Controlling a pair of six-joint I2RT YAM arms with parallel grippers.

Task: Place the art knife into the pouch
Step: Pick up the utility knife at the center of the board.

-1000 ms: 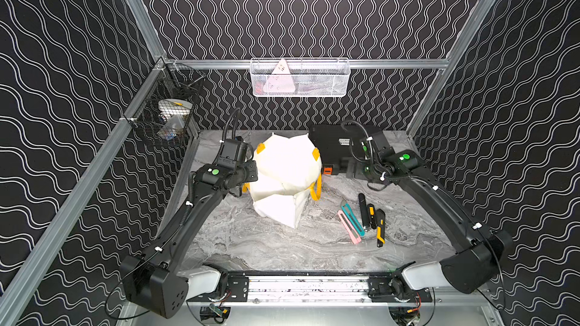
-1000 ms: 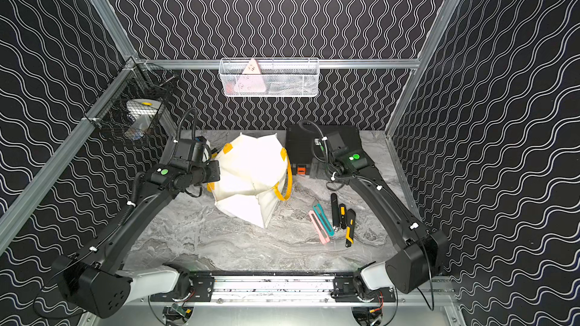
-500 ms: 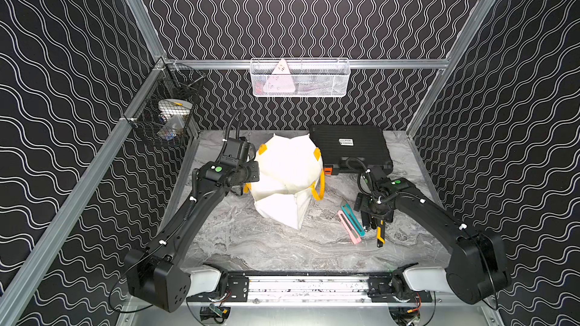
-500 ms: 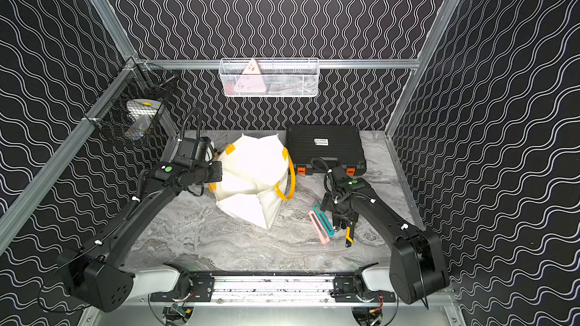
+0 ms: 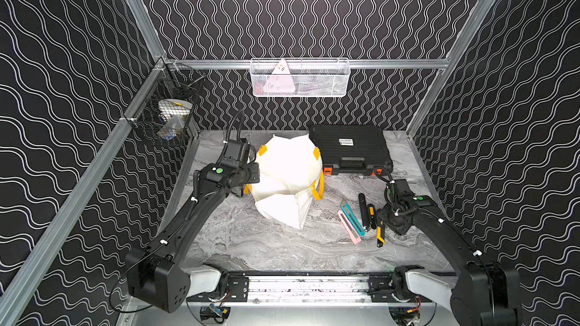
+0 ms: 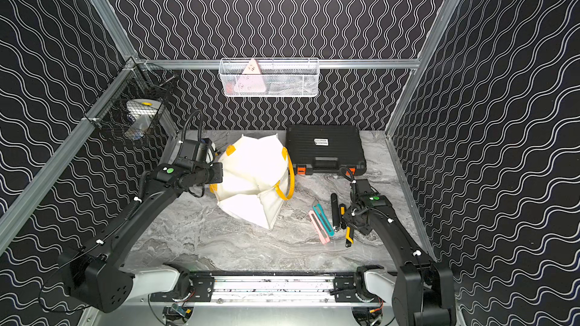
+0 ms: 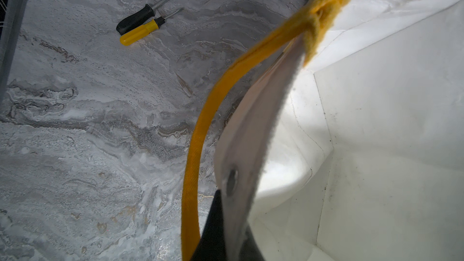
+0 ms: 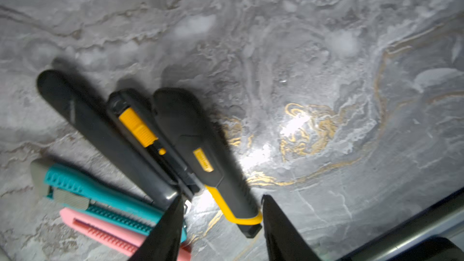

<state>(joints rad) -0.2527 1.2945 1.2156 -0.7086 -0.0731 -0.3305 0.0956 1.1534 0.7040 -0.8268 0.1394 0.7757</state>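
Right hand [image 8: 222, 198], spread apart, straddles the end of the knife [image 8: 200, 146], which lies unlifted among other cutters [image 8: 100, 192] near the tabletop's [image 5: 266, 246] right edge. Left hand [image 7: 223, 227] is clamped on the pouch [image 5: 288, 177] rim, holding it open toward the back edge. Lifting and dropping in remain

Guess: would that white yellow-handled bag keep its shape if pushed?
Probably not: the pouch is folded and creased, so it looks floppy. It likely gapes only because the left tool pinches its rim. Thin-walled, so probably light; a push might slide it.
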